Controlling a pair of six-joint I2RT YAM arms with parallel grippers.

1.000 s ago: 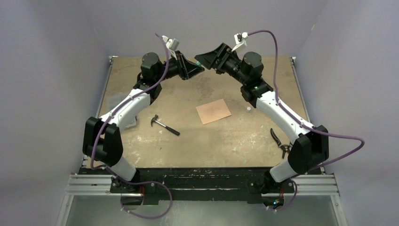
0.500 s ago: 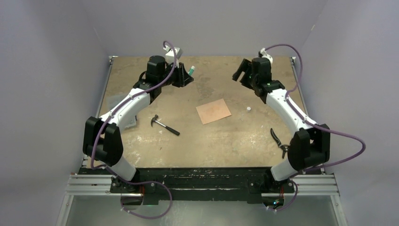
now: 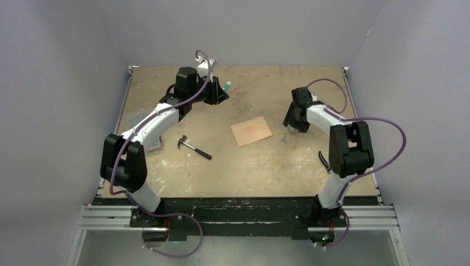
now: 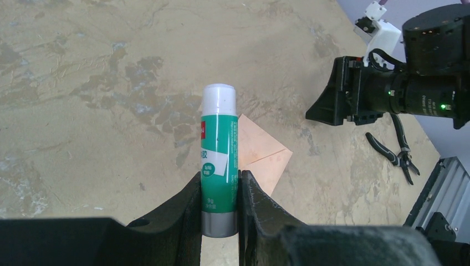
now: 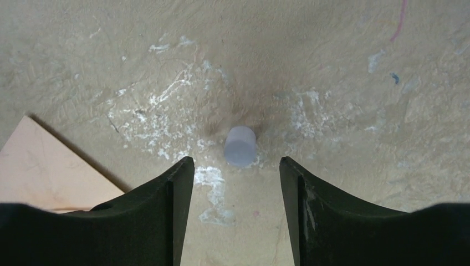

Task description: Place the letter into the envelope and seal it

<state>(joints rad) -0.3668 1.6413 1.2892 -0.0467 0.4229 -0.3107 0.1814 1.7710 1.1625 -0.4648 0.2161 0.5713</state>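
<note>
Hammer lies on the left part of the table, and beyond it the left arm's fingers are clamped on a green, white-tipped glue stick, held well apart from the envelope on its far-left side. That salmon envelope lies flat near the middle of the table, touched by neither arm. To its right, the right arm's fingers stand spread above a small white cap on the table, with the envelope's corner near one finger, and pliers lie toward the right edge.
</note>
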